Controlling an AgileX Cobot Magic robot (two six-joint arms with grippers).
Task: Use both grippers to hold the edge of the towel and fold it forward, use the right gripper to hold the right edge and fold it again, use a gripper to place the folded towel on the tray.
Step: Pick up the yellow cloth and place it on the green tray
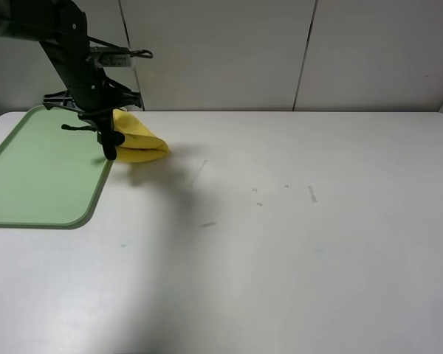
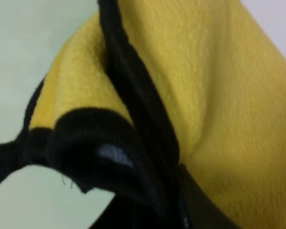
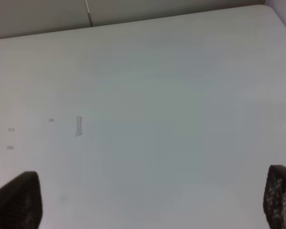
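Exterior high: folded towel (image 1: 139,139) carried by left gripper (image 1: 109,147), clamped shut on it, at tray (image 1: 37,199) far right corner; likely bunched for placing. Arm reaches down steeply from far left.

Left wrist: towel's black edge (image 2: 133,95) seen pinched, yellow plush hanging.

Right wrist: right gripper (image 3: 148,200) fully spread, nothing held, over bare table (image 3: 171,95).

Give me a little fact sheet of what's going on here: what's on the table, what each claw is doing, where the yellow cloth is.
table: white
tray: pale green, at the table's left, nothing lying flat in it yet
towel: yellow, folded, hanging at the tray's right rim
left gripper: shut on the towel
right gripper: open, holding nothing, over bare table
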